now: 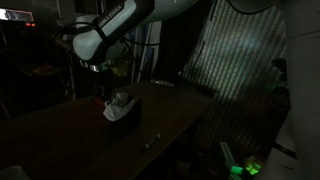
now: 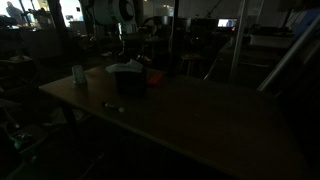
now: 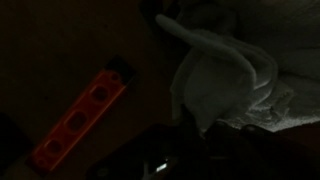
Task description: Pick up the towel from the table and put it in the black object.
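The scene is very dark. A pale towel point(image 1: 120, 100) lies bunched in the top of the black object point(image 1: 124, 112), a box-like container on the wooden table; the container also shows in an exterior view point(image 2: 128, 80). My gripper point(image 1: 104, 88) hangs just above it, beside the towel. In the wrist view the towel point(image 3: 215, 70) fills the upper right, crumpled with a looping fold. My gripper's dark fingers point(image 3: 190, 150) are at the bottom edge, right at the cloth. The fingers are still closing and don't hold it yet.
An orange-red bar with holes point(image 3: 75, 125) lies left of the towel. A small cup point(image 2: 78, 73) stands near the table's edge, and a small item point(image 2: 113, 107) lies on the tabletop point(image 2: 190, 115). Cluttered furniture stands behind.
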You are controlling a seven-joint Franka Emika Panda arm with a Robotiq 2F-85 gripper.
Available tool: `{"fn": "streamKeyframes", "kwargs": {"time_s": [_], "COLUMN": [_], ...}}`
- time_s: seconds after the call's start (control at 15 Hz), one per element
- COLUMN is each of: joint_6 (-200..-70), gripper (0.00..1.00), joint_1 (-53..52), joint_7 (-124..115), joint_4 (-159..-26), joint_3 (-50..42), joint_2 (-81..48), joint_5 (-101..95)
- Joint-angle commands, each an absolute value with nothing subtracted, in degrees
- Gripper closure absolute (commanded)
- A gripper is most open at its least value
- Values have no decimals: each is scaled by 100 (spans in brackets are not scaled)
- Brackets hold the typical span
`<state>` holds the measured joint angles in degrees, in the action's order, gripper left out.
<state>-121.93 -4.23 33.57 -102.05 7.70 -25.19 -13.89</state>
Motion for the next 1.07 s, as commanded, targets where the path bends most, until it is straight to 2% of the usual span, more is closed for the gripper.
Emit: {"fn": "streamKeyframes", "kwargs": {"time_s": [0.0,1.0], "joint_6": [-12007,-12166], "gripper": [100,99], "joint_1": [-355,-70], "joint_7": [3527,3384], "joint_4": [-10154,-11539], "joint_3": [852,658], "joint_2": [-2323,-816], "joint_5": [-1224,-679]}}
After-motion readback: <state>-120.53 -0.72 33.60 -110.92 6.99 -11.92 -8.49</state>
